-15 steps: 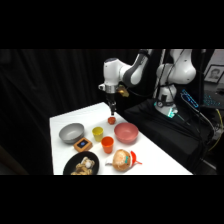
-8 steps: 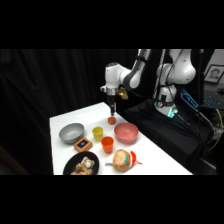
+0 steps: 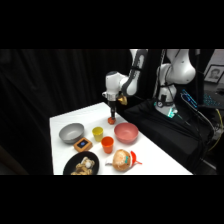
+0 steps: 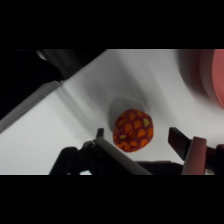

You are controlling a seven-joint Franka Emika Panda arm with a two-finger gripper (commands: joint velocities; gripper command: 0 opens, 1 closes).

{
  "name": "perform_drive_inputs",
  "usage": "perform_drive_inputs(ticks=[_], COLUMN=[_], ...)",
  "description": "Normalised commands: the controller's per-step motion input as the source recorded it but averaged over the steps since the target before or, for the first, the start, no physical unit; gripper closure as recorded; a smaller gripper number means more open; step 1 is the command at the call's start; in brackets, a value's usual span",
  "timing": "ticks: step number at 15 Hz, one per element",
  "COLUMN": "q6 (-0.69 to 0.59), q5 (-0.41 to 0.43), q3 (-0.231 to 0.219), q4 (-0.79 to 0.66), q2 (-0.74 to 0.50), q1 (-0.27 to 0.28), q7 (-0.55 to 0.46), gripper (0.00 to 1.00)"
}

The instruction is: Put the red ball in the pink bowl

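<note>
The red ball point(image 4: 133, 130) lies on the white table point(image 4: 75, 115) at the wrist view's centre, patterned, probably light and apt to roll, so pinch across its middle. The gripper point(image 4: 145, 137) brackets it with fingers spread, holding nothing. The pink bowl point(image 3: 126, 132) sits just lower right in the side view.

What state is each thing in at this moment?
Red ball: on the table, not gripped, between the open fingers.
Gripper: open, low around the ball.
Pink bowl: upright, empty.
Grey bowl: upright, looks empty.
Orange cup: upright.
Yellow cup: upright.
Black plate: holds food.
</note>
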Motion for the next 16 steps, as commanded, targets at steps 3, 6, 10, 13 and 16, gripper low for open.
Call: perform_drive_inputs(ticks=[3,6,10,13,16], q6=[0.22,0.15,0.13,0.15,0.16], q5=[0.471,0.4,0.277,0.152,0.098], q3=[0.18,0.221,0.172,0.092,0.058], q4=[0.07,0.12,0.16,0.15,0.11], q2=[0.18,0.15,0.19,0.18,0.13], q1=[-0.164,-0.213,-0.183,-0.106,-0.061], q7=[-0.34,-0.33,-0.27,-0.18,-0.12], gripper=[0.0,0.0,0.0,0.1,0.43])
